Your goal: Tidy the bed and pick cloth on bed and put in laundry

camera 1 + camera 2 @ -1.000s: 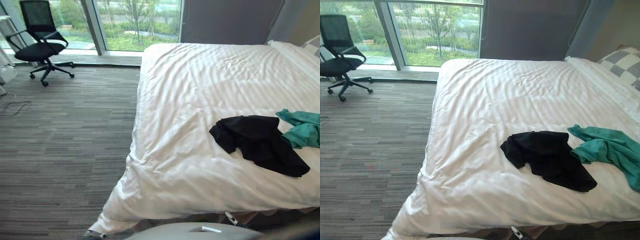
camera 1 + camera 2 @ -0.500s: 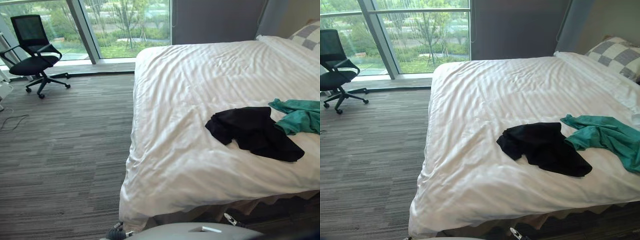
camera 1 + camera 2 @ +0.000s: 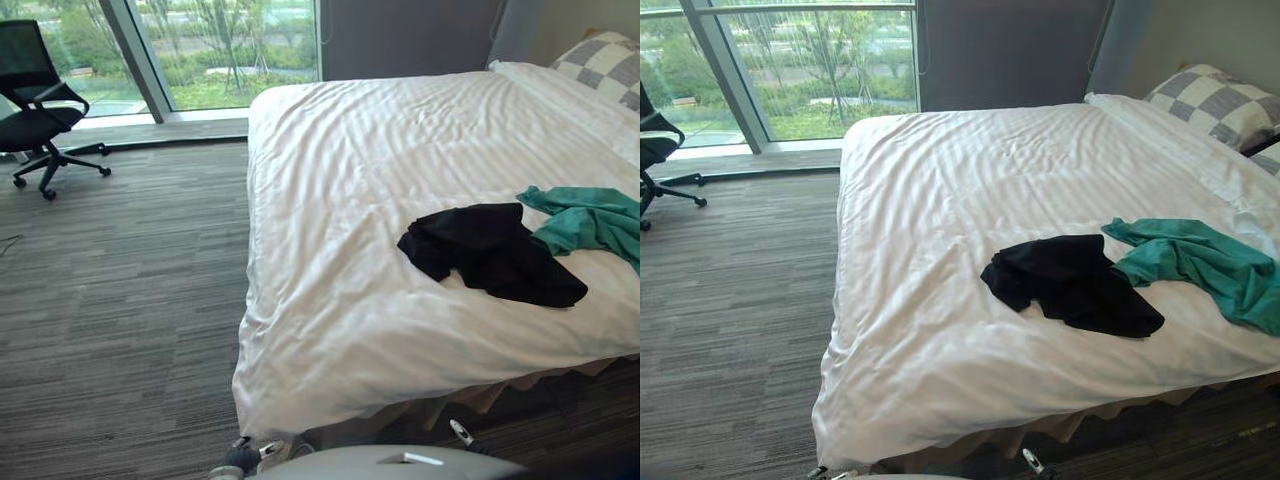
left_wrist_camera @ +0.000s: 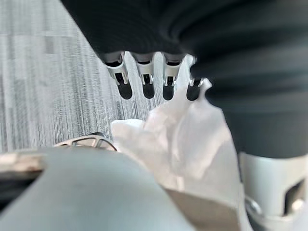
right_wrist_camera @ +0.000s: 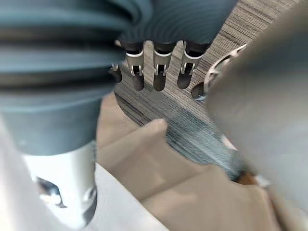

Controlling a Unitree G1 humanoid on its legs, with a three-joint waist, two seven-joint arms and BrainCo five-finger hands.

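Left robot hand (image 4: 144, 79) is hanging loose, fingers straight, gripping nothing, with a corner of the duvet (image 4: 187, 139) just beside it. Right robot hand (image 5: 161, 67) is dangling released too, over the floor (image 5: 192, 120). Out on the bed (image 3: 340, 200), the black cloth (image 3: 485, 252) is lying rumpled near the front edge, touching the green cloth (image 3: 590, 222). I'd say it's only lining up the pick. Next it needs a reach over that edge to the black cloth.
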